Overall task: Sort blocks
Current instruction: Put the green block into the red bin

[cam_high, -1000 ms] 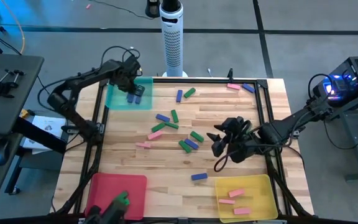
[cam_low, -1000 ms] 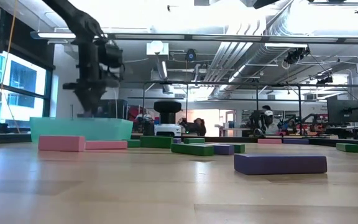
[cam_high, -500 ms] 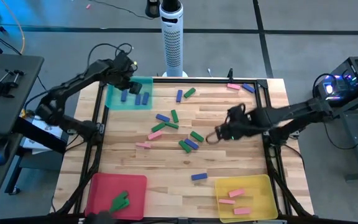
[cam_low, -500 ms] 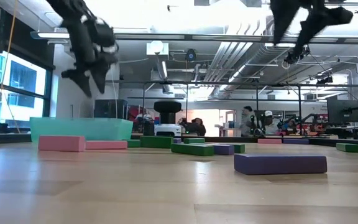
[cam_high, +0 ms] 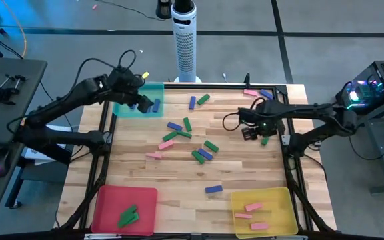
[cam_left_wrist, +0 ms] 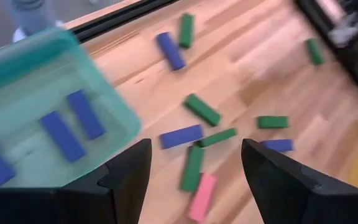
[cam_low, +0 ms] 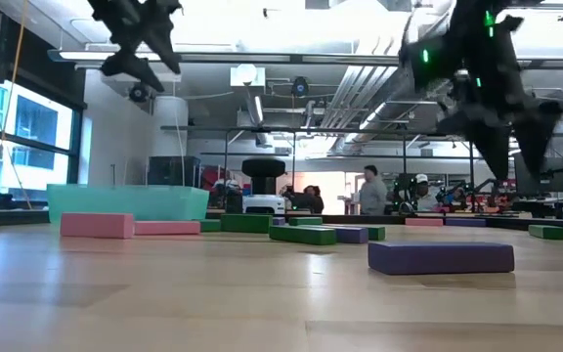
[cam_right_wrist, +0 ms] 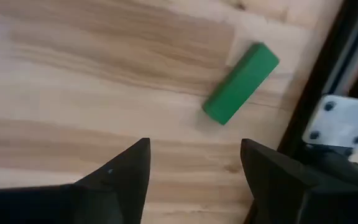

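My left gripper (cam_high: 139, 100) hangs open and empty above the teal tray (cam_high: 122, 107), which holds three blue blocks (cam_left_wrist: 73, 124). My right gripper (cam_high: 253, 129) points down over the table's right side, open and empty, well above the board in the low view (cam_low: 509, 156). A lone green block (cam_right_wrist: 241, 82) lies flat on the wood just beyond its fingers, close to the right rail. More blue, green and pink blocks (cam_high: 187, 137) lie scattered across the table's middle.
A red tray (cam_high: 109, 200) with green blocks sits at the near left. A yellow tray (cam_high: 279, 200) with pink blocks sits at the near right. A blue block (cam_high: 212, 190) lies between them. Pink and blue blocks (cam_high: 259, 93) lie at the far right. A black frame rail (cam_high: 287, 133) borders the table.
My left gripper has opened inside the teal tray, leaving a blue block there, and has risen clear and tipped up. My right gripper has swung from the middle right toward the far right, turned to point down and come lower over the lone green block.
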Available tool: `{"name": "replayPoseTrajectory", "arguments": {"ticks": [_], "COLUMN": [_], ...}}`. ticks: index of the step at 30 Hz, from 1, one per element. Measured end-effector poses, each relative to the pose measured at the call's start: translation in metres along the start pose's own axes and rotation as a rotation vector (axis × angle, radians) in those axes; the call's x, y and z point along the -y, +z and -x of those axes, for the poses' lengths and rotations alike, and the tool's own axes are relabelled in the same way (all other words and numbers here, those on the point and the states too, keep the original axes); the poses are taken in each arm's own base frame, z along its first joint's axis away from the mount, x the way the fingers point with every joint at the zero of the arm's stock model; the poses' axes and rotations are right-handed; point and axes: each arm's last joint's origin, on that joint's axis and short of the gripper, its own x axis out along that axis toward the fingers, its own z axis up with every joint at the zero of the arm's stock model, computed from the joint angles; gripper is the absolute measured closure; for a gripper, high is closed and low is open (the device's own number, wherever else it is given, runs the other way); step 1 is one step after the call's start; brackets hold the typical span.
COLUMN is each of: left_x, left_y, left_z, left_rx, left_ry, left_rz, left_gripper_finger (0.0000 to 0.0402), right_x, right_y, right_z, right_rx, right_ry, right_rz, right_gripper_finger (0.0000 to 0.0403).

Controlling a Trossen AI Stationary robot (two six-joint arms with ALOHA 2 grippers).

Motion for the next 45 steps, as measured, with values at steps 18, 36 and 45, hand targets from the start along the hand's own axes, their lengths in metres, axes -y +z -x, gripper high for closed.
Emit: {"name": "replayPoseTrajectory", "arguments": {"ticks": [18, 36, 45], "left_x": [0.023, 0.040, 0.045], "left_y": [-0.012, -0.024, -0.028], "left_z": [0.001, 0.003, 0.003], "left_rx": [-0.032, -0.076, -0.087], "left_ry": [-0.088, -0.149, -0.166], "left_rz": [-0.167, -0.234, -0.233], "left_gripper_finger": [0.0165, 0.0165, 0.0165], "right_x": [0.029, 0.034, 0.023], "right_y": [0.007, 0.010, 0.002], "right_z": [-0.084, -0.086, -0.081], "right_rx": [-0.057, 0.104, 0.124], "right_ry": [0.041, -0.054, -0.052], "right_rz": [-0.429, -0.453, -0.305], "right_gripper_finger": [0.0151, 0.0301, 0.0328]}}
